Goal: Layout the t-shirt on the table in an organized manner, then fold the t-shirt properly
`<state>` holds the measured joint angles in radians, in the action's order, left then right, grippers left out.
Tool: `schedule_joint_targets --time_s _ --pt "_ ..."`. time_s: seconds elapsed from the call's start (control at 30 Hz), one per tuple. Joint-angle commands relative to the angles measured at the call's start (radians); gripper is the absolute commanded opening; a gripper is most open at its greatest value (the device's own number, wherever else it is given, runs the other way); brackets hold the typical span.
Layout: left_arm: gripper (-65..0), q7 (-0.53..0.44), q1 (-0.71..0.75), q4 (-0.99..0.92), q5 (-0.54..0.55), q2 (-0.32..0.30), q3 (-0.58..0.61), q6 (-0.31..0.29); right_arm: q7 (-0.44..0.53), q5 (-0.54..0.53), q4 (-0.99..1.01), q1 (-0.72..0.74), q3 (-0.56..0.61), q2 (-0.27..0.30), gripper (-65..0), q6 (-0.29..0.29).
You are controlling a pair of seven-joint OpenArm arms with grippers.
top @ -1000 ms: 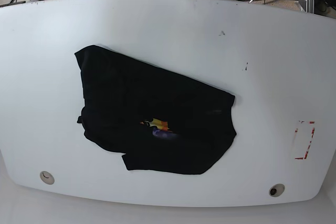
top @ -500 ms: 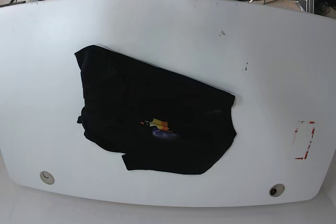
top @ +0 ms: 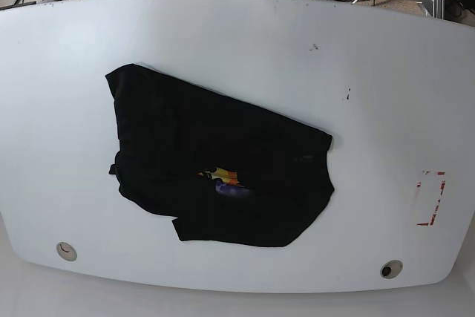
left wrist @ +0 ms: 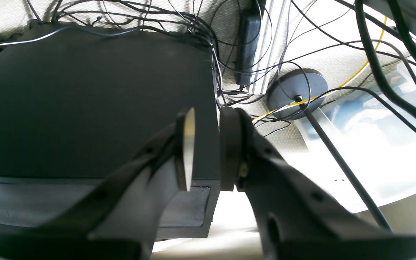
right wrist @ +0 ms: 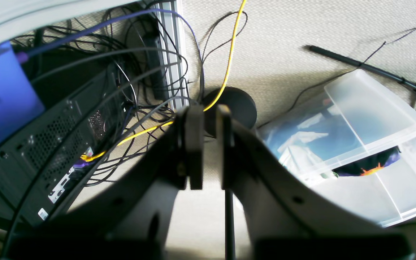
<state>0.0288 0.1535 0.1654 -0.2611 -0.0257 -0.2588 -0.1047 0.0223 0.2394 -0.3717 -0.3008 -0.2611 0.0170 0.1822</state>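
**Crumpled shirt, idle claws**

We see the white surface (top: 371,72) carrying the black t-shirt (top: 215,161), crumpled left of centre. Our left claw (left wrist: 206,144) and right claw (right wrist: 209,144) stand narrow, holding nothing, over the floor.

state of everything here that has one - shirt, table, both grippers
t-shirt: crumpled in an uneven heap on the table, not spread flat, only a small patch of its orange and purple print showing
table: bears only the t-shirt, no arm over it
left gripper: narrow gap between the jaws, holding nothing, off the table
right gripper: shut, holding nothing, off the table
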Motion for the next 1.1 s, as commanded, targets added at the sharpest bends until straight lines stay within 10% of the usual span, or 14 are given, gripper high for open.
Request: schedule_joint_targets --time_s 0.0,1.07 --pt "-54.2 -0.001 0.01 0.0 0.002 -0.003 0.004 -0.001 0.003 -0.003 -0.003 -0.014 -0.003 0.004 -59.0 0.0" --pt "-53.6 -0.008 -0.001 0.004 -0.002 -0.006 0.003 -0.008 0.011 0.001 0.033 0.048 0.003 -0.024 -56.6 0.01"
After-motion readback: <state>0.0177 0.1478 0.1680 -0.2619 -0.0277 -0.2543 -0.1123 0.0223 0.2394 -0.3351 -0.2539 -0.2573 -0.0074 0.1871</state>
